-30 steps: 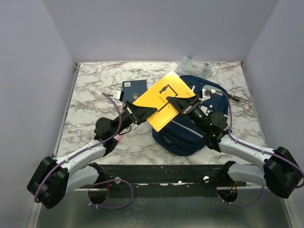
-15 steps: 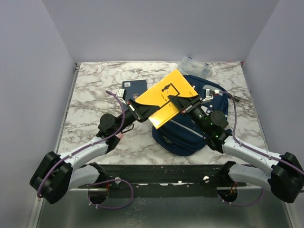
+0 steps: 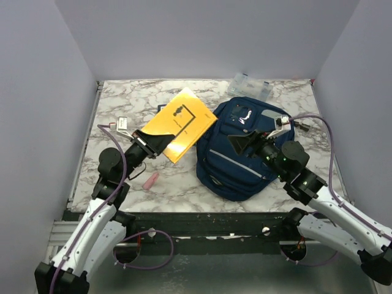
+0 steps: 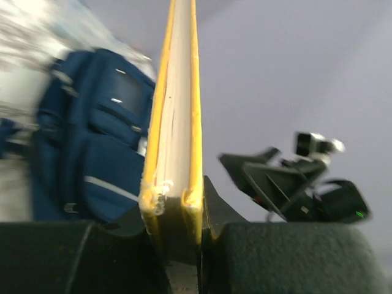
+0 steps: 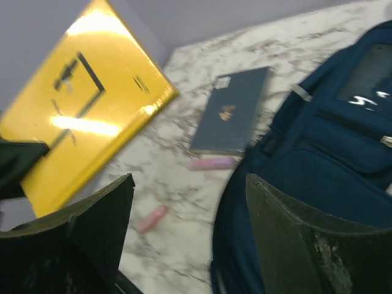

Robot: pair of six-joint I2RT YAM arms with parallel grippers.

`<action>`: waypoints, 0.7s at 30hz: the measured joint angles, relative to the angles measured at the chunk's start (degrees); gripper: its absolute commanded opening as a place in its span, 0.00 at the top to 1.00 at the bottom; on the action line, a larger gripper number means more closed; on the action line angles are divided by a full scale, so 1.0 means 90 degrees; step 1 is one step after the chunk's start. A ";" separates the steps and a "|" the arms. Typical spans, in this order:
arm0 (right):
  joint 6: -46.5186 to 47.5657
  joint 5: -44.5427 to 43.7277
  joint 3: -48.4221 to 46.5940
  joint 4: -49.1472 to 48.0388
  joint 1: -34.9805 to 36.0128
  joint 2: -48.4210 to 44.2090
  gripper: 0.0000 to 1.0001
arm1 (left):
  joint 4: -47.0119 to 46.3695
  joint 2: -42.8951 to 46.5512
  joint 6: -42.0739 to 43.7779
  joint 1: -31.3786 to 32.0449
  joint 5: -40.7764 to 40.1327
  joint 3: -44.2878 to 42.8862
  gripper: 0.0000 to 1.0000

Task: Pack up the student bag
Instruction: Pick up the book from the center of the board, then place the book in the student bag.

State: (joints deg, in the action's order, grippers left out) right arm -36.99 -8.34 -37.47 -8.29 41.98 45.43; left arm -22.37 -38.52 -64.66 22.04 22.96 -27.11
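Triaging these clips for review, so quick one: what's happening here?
The left end effector clamps a yellow book by its edge, raised above the table left of the navy student bag. The right end effector hangs open and empty over the bag. The book is not in the bag yet. A dark blue booklet and a small pink item lie on the table.

Bare marble (image 3: 116, 101) left of the held-up yellow book (image 3: 177, 122); student bag (image 3: 239, 156) across the right.

Markings on yellow book (image 3: 176, 122), student bag (image 3: 239, 153): illegible
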 measured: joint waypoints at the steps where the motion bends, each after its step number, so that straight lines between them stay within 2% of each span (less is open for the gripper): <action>1: 0.0355 -0.0090 -0.0044 0.0379 -0.0024 -0.0087 0.19 | 0.0597 0.0202 0.0277 -0.0284 -0.0126 -0.0131 1.00; 6: 0.1603 0.0109 -0.0641 0.2113 -0.0046 0.0272 0.20 | 0.3128 0.0753 0.1532 -0.0792 -0.0724 -0.0874 1.00; 10: 0.2147 0.0852 -0.1146 0.3143 -0.0017 0.1151 0.24 | 0.4240 0.1168 0.2132 -0.0818 -0.0899 -0.1071 1.00; 15: 0.2341 0.1656 -0.1348 0.3985 0.0141 0.1945 0.31 | 0.4930 0.1445 0.2334 -0.0826 -0.0850 -0.1039 1.00; 21: 0.2463 0.1654 -0.1914 0.4573 0.0449 0.2934 0.33 | 0.5144 0.1644 0.2276 -0.0828 -0.0685 -0.0780 1.00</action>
State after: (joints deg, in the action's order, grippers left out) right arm -14.83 6.55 -54.70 32.86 46.02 71.83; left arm 23.92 -23.73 -44.18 14.59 16.80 -34.13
